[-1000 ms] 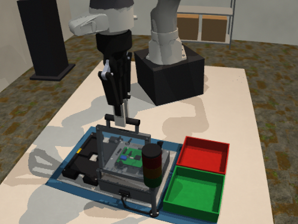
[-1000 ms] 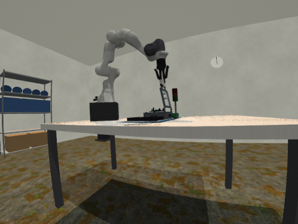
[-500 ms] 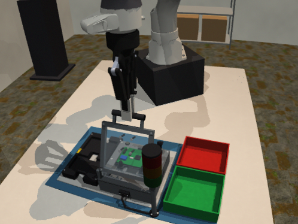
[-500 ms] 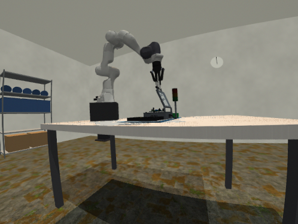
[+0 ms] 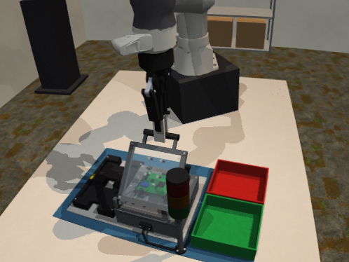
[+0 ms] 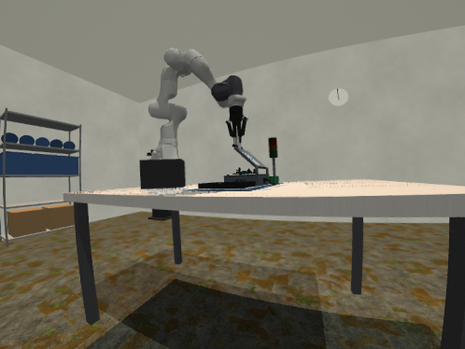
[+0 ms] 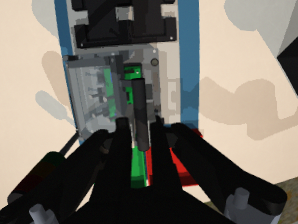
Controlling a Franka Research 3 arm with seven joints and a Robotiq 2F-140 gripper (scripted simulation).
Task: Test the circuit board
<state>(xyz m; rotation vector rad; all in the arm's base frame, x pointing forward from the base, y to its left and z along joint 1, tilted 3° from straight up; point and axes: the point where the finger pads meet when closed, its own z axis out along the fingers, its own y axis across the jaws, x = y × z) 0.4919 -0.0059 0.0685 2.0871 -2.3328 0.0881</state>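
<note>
The green circuit board [image 5: 153,182] lies face up in the tester [image 5: 153,209], seen through the clear lid [image 5: 151,173]. The lid is tilted, partly raised from its hinge side. My gripper [image 5: 160,134] is shut on the lid's black handle [image 5: 162,134] at the lid's raised far edge. In the side view the gripper [image 6: 237,138] holds the sloping lid [image 6: 249,160] above the tester [image 6: 243,178]. In the wrist view the fingers close on the dark handle bar [image 7: 136,106] over the tester. The signal tower [image 5: 178,194] shows no lit lamp.
The black tray [image 5: 99,185] lies left of the tester on the blue mat, with both pockets vacant. The red bin [image 5: 238,180] and the green bin [image 5: 228,225] stand to the right. The latch hook [image 5: 145,225] sits on the tester's far edge. The robot base block [image 5: 204,87] stands behind.
</note>
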